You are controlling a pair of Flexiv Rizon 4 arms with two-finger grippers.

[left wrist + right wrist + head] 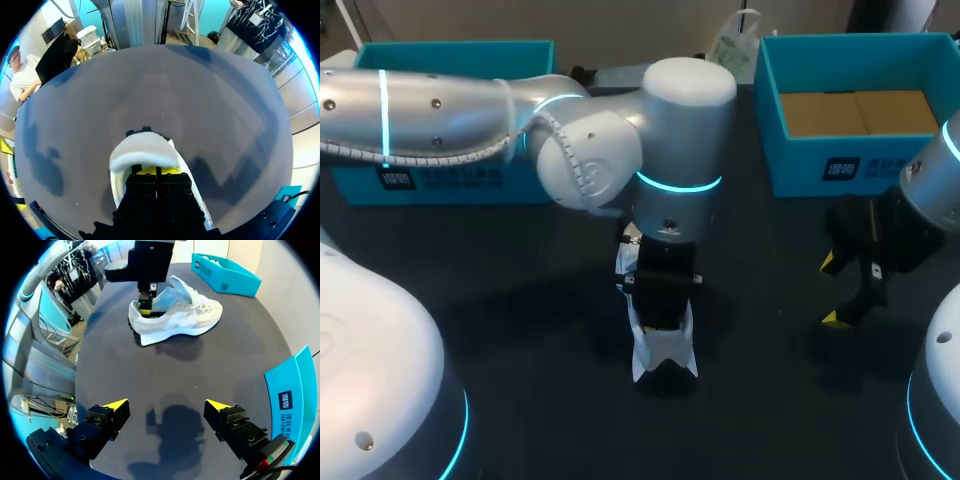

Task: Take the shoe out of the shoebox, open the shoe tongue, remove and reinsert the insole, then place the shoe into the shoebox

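The shoe (665, 352) sits mid-frame, out of the box (800, 165) at upper right. My left gripper (156, 171) is down in its heel opening, jaws together, likely after the insole. My right gripper (166, 405) hangs wide open at right, clear of it.

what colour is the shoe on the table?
White all over. The shoe shows best in the right wrist view.

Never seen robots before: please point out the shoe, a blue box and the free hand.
shoe (175, 315): right wrist view, its white side.
blue box (800, 160): head view, its front wall.
right hand (166, 405): right wrist view, midway between its yellow tips.
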